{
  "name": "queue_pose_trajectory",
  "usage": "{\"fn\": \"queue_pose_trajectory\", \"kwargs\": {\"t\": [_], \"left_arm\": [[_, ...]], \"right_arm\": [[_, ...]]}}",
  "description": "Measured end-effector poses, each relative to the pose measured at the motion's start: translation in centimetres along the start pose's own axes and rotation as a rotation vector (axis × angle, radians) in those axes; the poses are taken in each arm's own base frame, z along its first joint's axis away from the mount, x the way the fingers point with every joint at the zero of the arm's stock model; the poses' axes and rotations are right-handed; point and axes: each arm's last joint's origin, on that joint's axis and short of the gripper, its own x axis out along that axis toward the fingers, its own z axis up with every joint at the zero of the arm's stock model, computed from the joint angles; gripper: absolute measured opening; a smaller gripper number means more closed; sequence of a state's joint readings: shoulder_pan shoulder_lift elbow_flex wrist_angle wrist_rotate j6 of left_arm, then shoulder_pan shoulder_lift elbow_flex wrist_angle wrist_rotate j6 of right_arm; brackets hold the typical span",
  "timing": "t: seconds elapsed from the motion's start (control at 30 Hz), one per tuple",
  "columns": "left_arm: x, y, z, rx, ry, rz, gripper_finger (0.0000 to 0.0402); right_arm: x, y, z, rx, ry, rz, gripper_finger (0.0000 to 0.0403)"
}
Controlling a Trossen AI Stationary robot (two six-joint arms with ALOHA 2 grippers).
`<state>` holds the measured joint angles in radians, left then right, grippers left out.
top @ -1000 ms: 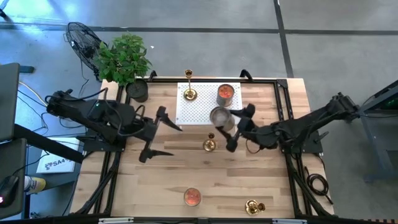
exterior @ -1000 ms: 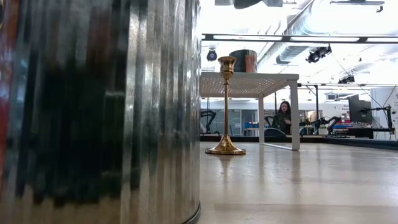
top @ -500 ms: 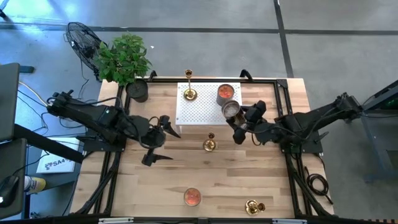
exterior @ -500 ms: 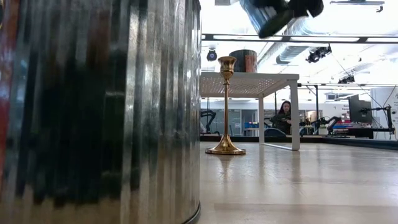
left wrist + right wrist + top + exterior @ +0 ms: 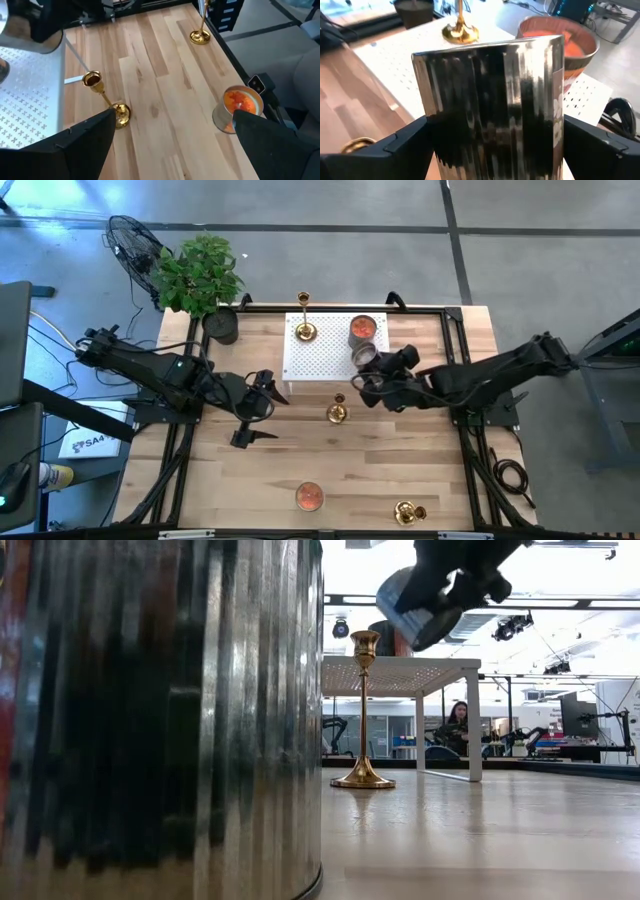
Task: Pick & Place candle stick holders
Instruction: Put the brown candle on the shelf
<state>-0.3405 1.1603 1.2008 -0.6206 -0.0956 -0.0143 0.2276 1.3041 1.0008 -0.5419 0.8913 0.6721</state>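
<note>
Potted plant (image 5: 200,275) at the far left corner. Left gripper (image 5: 256,408) spread wide over bare wood. Candle stick holders: one on the white perforated stand (image 5: 318,355), one (image 5: 337,412) just before it, one (image 5: 405,511) at the near edge. Right gripper (image 5: 372,375) clamped on a silver tin (image 5: 365,357) above the stand's corner.

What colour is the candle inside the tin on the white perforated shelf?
Orange-red, in the tin on the shelf; the high view shows it best.

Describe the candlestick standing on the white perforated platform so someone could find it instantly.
Start at the white perforated platform at the table's far edge. On its corner nearest the potted plant stands a gold brass candlestick. It is the only candlestick raised on the platform; the others stand on the bare wood.
</note>
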Motion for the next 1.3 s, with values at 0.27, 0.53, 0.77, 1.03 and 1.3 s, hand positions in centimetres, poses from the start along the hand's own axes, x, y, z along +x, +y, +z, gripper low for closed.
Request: {"fn": "queue_pose_trajectory", "kwargs": {"t": [0.27, 0.53, 0.77, 1.03, 1.3], "left_arm": [[0.0, 0.0, 0.0, -0.010, 0.001, 0.001, 0.0393], [0.0, 0.0, 0.0, -0.010, 0.001, 0.001, 0.0393], [0.0, 0.0, 0.0, -0.017, 0.001, 0.000, 0.0393], [0.0, 0.0, 0.0, -0.017, 0.002, 0.000, 0.0393], [0.0, 0.0, 0.0, -0.017, 0.002, -0.003, 0.0393]], "right_arm": [[1.9, 0.5, -0.7, 0.001, 0.025, -0.057, 0.0351], [2.6, 0.7, -0.9, 0.009, 0.031, -0.083, 0.0355], [2.6, 0.7, -1.0, 0.004, 0.038, -0.079, 0.0359], [2.6, 0.7, -1.1, -0.001, 0.048, -0.071, 0.0361], [2.7, 0.6, -1.1, -0.008, 0.068, -0.055, 0.0362]]}}
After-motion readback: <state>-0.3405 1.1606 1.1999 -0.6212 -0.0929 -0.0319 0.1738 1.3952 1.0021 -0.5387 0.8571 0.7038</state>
